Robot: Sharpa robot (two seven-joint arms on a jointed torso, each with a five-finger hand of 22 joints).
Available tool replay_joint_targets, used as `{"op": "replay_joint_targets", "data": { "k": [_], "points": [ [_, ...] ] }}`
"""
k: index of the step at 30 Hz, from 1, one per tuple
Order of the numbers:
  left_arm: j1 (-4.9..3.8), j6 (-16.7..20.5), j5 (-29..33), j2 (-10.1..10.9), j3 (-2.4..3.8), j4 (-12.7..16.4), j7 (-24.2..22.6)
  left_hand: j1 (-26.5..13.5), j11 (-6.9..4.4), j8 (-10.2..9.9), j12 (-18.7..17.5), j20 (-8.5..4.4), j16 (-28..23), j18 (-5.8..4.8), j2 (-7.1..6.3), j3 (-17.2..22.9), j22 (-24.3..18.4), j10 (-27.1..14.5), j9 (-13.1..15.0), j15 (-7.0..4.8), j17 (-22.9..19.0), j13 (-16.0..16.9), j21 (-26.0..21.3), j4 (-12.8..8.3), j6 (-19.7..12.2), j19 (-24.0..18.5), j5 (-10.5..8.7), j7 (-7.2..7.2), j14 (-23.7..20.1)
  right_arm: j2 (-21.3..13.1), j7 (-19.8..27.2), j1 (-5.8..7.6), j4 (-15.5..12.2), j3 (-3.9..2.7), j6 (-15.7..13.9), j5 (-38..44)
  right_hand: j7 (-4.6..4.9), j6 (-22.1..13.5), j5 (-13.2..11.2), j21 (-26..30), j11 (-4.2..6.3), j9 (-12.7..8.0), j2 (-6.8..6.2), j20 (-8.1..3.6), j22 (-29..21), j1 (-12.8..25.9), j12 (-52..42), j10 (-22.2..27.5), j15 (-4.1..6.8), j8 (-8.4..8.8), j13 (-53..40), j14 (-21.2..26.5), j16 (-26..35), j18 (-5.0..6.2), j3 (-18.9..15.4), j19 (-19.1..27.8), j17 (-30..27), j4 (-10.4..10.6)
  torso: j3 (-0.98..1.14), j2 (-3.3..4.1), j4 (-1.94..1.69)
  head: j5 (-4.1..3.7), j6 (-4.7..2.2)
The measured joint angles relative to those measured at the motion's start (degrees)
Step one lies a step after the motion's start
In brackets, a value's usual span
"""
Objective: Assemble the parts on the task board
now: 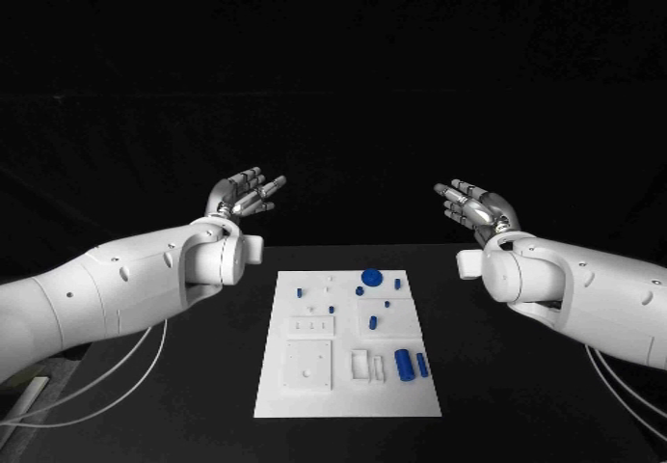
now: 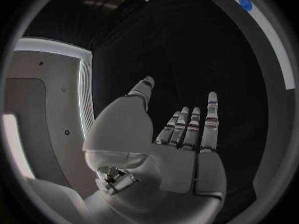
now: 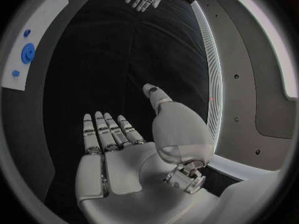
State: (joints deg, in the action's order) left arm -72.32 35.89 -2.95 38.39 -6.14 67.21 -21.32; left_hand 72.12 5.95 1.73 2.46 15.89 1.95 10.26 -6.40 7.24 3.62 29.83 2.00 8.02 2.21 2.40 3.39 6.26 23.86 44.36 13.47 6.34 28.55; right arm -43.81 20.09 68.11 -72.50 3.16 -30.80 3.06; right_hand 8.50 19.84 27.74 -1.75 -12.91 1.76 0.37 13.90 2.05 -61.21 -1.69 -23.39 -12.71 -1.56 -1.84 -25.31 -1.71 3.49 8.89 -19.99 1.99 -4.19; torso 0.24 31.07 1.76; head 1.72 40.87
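Task board (image 1: 348, 395): blue parts (image 1: 405, 365) seemingly loose | left robot hand (image 1: 245, 196), right robot hand (image 1: 477, 205): spread, empty

A black tabletop (image 1: 528, 405) spreads below and between the raised hands, with white cables (image 1: 97, 381) trailing beneath the left one.

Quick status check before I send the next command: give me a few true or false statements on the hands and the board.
1. The left hand holds a blue part. False: it is open and holds nothing.
2. The right hand is open, raised beyond the task board. True.
3. A round blue disc lies near the board's far edge. True.
4. The blue cylinder lies off the board on the black table. False: it lies on the board, near its right side.
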Motion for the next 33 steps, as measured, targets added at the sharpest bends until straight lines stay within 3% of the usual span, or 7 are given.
{"op": "replay_joint_targets", "data": {
  "k": [9,15,19,21,25,27,33],
  "points": [
    [-4.90,-7.2,-3.3,-2.5,-2.19,-9.4,6.0,2.5,0.29,0.0,0.2,0.59,0.0,0.89,-0.19,0.4,0.1,1.3,0.1,0.18,0.1,0.1,0.0,0.4,1.0,1.6,0.54,0.21,1.1,0.4,-6.6,2.71,6.2,1.01,10.8,3.3,0.20,1.6,0.9,-0.2,-0.50,0.1,0.07,0.25,0.1,-2.9,0.0,-1.7,-0.51,-0.22,-0.1,-1.7,-0.3,0.00,0.5,-1.2,0.1,-0.5,0.00,-0.01,0.10,0.02,0.08],
    [-5.31,-9.6,-4.5,-2.6,-2.44,-9.9,8.0,2.6,0.51,0.2,0.2,0.58,0.2,0.88,-0.09,0.5,0.1,2.2,0.1,0.42,0.1,0.1,0.1,0.3,2.0,1.8,0.54,0.59,2.4,0.8,-8.5,2.83,7.7,1.09,13.4,5.8,0.23,3.4,0.4,-0.5,-0.92,0.2,-0.05,0.16,0.3,-4.9,-0.2,-3.8,-1.07,-0.22,-0.2,-4.7,-0.3,0.00,0.5,-3.4,0.3,-1.8,0.00,-0.01,0.13,0.63,-0.36],
    [-5.26,-10.7,-4.8,-2.5,-2.48,-9.6,8.7,2.5,1.71,0.7,1.0,0.28,1.1,1.78,1.71,-0.3,0.4,9.4,0.5,0.94,0.7,0.4,0.7,-1.7,7.3,5.0,0.54,1.74,12.3,1.3,-9.3,2.83,8.5,1.09,13.6,9.5,0.54,9.5,-1.1,-1.5,-0.44,0.6,-0.59,-0.48,0.9,-8.1,-0.5,-9.8,-0.65,-0.78,-0.5,-12.3,-0.8,1.36,-0.7,-11.1,0.7,-3.2,0.00,-0.02,0.16,1.11,-0.61],
    [-5.26,-11.0,-5.0,-2.2,-2.48,-9.2,8.8,2.5,2.40,1.3,2.2,-1.48,2.5,1.78,3.20,-0.8,0.8,18.9,0.9,1.41,1.4,0.8,2.1,-3.3,15.1,8.1,0.54,2.41,23.0,1.8,-9.6,2.83,9.0,1.09,13.6,12.0,1.07,15.2,-2.2,-2.1,0.31,0.8,-0.52,-1.06,1.2,-9.6,-0.7,-15.5,0.17,-0.98,-0.8,-19.1,-1.1,1.86,-1.4,-16.3,1.0,-3.9,0.00,-0.02,0.15,1.32,-0.63],
    [-5.27,-11.8,-5.3,-1.0,-2.55,-7.8,9.0,3.6,2.08,2.1,1.7,-8.13,5.4,-3.21,5.12,-1.5,1.8,29.7,2.0,-0.41,1.6,1.0,5.6,-5.9,29.4,15.1,1.15,2.53,34.3,3.4,-10.0,2.83,10.6,1.09,13.6,20.1,1.37,28.4,-3.4,-4.5,2.54,1.5,-0.36,-3.31,2.0,-10.6,-1.6,-31.3,2.79,-1.47,-1.5,-33.4,-1.7,2.28,-0.8,-28.8,2.0,-5.4,-0.02,-0.02,0.13,1.63,-0.59],
    [-5.28,-12.0,-5.6,0.0,-2.57,-6.6,9.0,4.5,1.15,2.1,1.7,-9.86,7.3,-3.32,5.72,-0.7,2.3,33.9,2.2,-1.79,1.9,1.0,7.0,-6.8,33.0,17.3,1.38,2.08,37.2,4.2,-10.1,2.84,11.3,1.08,13.5,25.2,0.68,35.6,-3.6,-5.9,3.96,2.0,-0.29,-5.27,2.2,-11.1,-1.6,-35.5,4.96,-2.03,-1.6,-39.2,-2.3,2.27,0.5,-33.5,3.0,-6.4,-0.04,0.04,0.13,1.79,-0.56],
    [-5.34,-12.5,-6.9,2.6,-2.58,-2.4,9.2,6.5,-1.36,2.4,1.7,-13.08,12.4,-5.00,5.57,0.9,4.7,41.3,3.0,-4.67,3.3,1.0,11.2,-8.7,38.4,21.0,1.55,0.53,41.6,6.1,-10.4,3.34,12.1,1.07,13.3,39.6,-0.37,40.9,-5.4,-9.8,6.67,2.1,-0.91,-10.55,3.2,-11.3,-1.6,-42.4,9.86,-2.04,-1.6,-51.9,-3.5,2.27,4.9,-44.5,6.6,-8.1,-0.17,0.59,0.00,1.93,-0.73]
  ]
}}
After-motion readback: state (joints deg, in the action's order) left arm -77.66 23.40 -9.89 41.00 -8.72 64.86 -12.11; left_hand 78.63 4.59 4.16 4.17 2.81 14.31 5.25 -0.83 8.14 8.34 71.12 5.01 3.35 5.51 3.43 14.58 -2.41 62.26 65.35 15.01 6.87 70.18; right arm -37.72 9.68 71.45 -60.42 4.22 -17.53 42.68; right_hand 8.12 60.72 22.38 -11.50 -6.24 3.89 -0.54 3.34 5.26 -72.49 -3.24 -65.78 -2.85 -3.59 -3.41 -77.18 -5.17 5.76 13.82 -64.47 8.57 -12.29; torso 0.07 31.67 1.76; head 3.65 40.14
